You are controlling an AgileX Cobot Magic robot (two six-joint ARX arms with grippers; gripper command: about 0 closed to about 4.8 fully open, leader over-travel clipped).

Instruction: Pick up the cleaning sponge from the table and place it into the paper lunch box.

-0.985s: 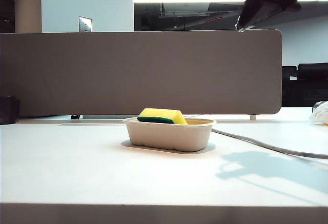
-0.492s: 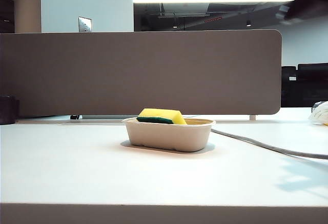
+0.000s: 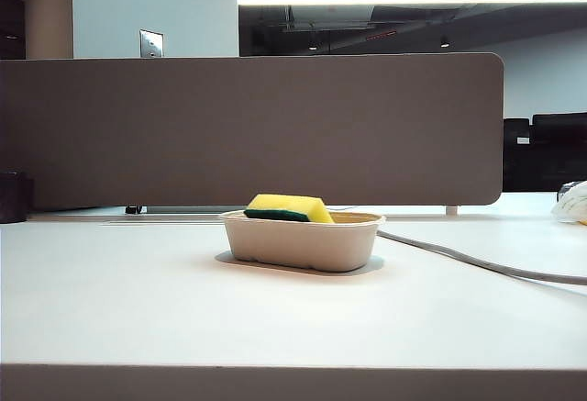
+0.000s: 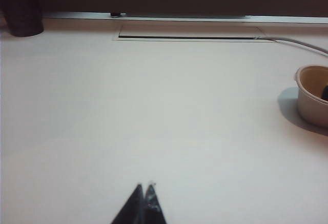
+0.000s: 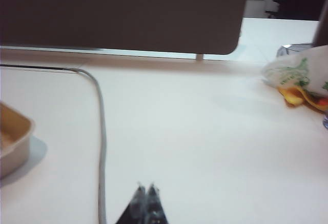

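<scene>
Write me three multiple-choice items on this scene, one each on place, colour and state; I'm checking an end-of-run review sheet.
1. Where is the cleaning sponge?
A. In the paper lunch box
B. On the table beside the box
C. In a pincer

2. What colour is the sponge's thin lower layer?
A. Red
B. Dark green
C. White

3. How does the right pincer stand?
A. Shut on the sponge
B. Wide open
C. Shut and empty

Answers: 1 A, the sponge juts above the box rim. 2 B, a green band shows under the yellow foam. 3 C, its tips meet over bare table; the left pincer looks the same.

White table [image 3: 138, 300] bears paper lunch box [image 3: 303, 241] and grey cable [image 3: 477, 261]
</scene>
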